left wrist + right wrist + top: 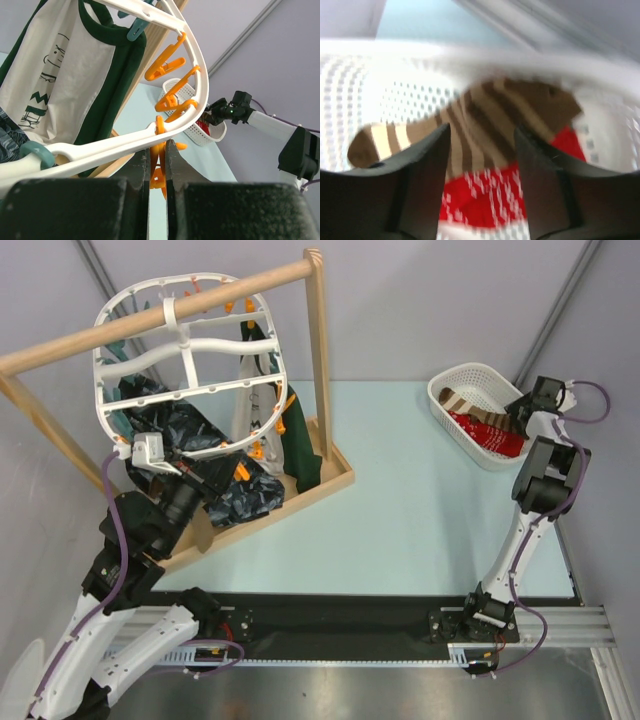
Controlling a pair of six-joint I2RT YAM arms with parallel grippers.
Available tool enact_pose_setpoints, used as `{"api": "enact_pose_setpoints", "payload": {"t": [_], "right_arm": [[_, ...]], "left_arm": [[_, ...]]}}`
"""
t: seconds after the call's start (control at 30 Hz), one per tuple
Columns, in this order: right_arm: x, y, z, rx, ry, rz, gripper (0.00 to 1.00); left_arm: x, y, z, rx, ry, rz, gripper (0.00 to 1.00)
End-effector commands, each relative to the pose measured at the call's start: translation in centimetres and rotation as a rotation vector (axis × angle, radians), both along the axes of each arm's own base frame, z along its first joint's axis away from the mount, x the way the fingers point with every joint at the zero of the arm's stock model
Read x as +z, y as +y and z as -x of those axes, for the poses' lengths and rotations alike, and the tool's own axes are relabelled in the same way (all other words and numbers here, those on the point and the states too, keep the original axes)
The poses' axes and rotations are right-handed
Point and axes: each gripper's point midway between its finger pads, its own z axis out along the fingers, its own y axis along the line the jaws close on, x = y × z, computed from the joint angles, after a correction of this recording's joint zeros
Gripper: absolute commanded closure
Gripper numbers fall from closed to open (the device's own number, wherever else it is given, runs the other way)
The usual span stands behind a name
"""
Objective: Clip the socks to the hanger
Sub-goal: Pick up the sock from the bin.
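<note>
Two arms: left jaws clenched on an orange clip point(158, 172) at the hanger point(202, 70) rim; well apart across the bench point(400, 500), right jaws spread directly above the brown striped sock point(485, 107) in the white basket point(395, 100), its long axis crossing their gap, so right is nearer.

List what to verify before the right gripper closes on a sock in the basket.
1. Right gripper open: ok, jaws spread.
2. Brown striped sock lined up between the jaws: ok, lying on the red sock.
3. Gripper low enough to touch that sock: cannot tell, view blurred.
4. Left gripper holding an orange clip on the hanger: ok.
5. That clip squeezed open: cannot tell.
</note>
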Motion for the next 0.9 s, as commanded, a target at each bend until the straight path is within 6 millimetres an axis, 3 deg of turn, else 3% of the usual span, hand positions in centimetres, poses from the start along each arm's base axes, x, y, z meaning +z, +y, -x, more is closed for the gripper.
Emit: {"api": "enact_pose_setpoints", "payload": {"t": [0.0, 0.23, 0.33, 0.43, 0.47, 0.6, 0.67, 0.8, 0.87], "right_arm": [[-0.1, -1.0, -1.8, -0.014, -0.017, 0.020, 0.43], [-1.4, -0.4, -3.6, 0.029, 0.008, 0.096, 0.43], [-1.6, 0.0, -4.1, 0.030, 0.051, 0.149, 0.48], [-1.6, 0.0, -4.1, 0.013, 0.090, 0.208, 0.58], [-1.7, -0.1, -3.9, 0.008, 0.107, 0.219, 0.68], [-1.8, -0.2, -4.2, 0.027, 0.129, 0.235, 0.92], [-1.7, -0.3, -4.1, 0.050, 0.144, 0.256, 1.00], [0.9, 0.9, -4.4, 0.117, 0.137, 0.331, 1.00], [3.7, 2.3, -4.7, 0.176, 0.093, 0.371, 1.00]], "left_arm": [[0.6, 0.2, 0.3, -0.003, -0.012, -0.003, 1.00], [0.4, 0.0, 0.3, -0.011, -0.007, -0.007, 1.00], [0.3, 0.0, 0.2, -0.009, -0.004, -0.007, 1.00], [0.3, 0.0, 0.2, -0.006, -0.001, -0.008, 1.00], [0.3, 0.0, 0.2, -0.008, -0.001, -0.005, 1.00], [0.3, 0.1, 0.4, -0.009, -0.001, -0.004, 1.00], [0.4, 0.1, 0.5, -0.011, -0.003, 0.003, 1.00], [0.3, 0.1, 0.5, -0.013, 0.000, 0.006, 1.00], [0.3, 0.1, 0.5, -0.012, 0.006, 0.013, 1.00]]}}
